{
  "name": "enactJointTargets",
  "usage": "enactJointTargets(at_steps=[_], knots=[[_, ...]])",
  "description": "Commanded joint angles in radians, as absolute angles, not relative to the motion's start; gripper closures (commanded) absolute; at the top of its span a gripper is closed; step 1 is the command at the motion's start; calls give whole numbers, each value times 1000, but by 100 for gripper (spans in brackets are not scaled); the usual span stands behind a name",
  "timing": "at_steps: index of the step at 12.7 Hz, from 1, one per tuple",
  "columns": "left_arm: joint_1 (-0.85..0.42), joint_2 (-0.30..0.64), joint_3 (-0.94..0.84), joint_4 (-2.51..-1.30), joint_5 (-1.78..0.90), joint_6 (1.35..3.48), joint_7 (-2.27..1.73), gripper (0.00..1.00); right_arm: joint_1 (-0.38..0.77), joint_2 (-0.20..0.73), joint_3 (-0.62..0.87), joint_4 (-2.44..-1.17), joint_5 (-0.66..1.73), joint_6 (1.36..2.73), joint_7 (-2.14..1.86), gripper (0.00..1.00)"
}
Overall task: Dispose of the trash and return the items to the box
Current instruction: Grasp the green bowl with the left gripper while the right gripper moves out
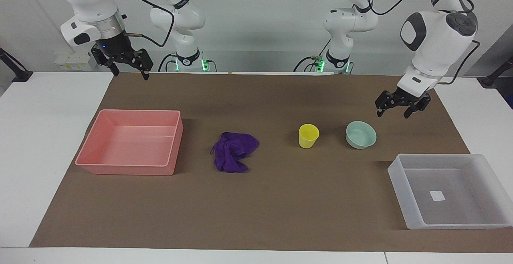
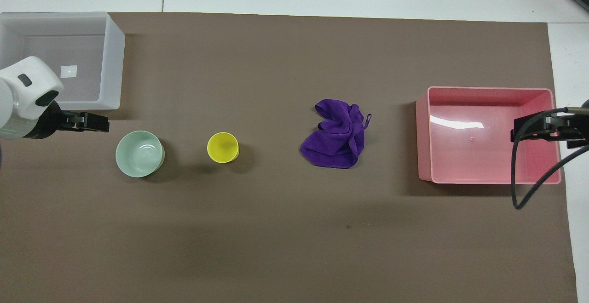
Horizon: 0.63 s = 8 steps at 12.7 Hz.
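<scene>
The purple rag lies bunched on the brown mat, between the pink tray and the yellow cup. The mint-green bowl stands upright beside the cup, toward the left arm's end. The frosted white box is empty apart from its white sticker. My left gripper is open and empty, in the air over the mat close beside the bowl. My right gripper is open and empty, raised high over the right arm's end of the mat.
The empty pink tray stands at the right arm's end of the mat. White table surface borders the mat. The box stands at the left arm's end, farther from the robots than the bowl.
</scene>
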<state>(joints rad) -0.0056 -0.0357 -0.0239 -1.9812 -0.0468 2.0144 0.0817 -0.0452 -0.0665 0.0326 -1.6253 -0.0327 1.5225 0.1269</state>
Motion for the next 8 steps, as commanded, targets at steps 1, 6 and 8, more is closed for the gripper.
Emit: enactJointTargets(at_steps=[1, 6, 8], knots=[[27, -32, -32, -2098, -80, 2147, 112, 0, -51, -113, 37, -1704, -19, 1560, 103, 0], [37, 38, -32, -2207, -132, 2304, 158, 0, 8, -72, 43, -1779, -14, 1765, 162, 0], [60, 66, -32, -2233, -143, 2341, 192, 0, 66, -19, 43, -1779, 32, 1834, 228, 0]])
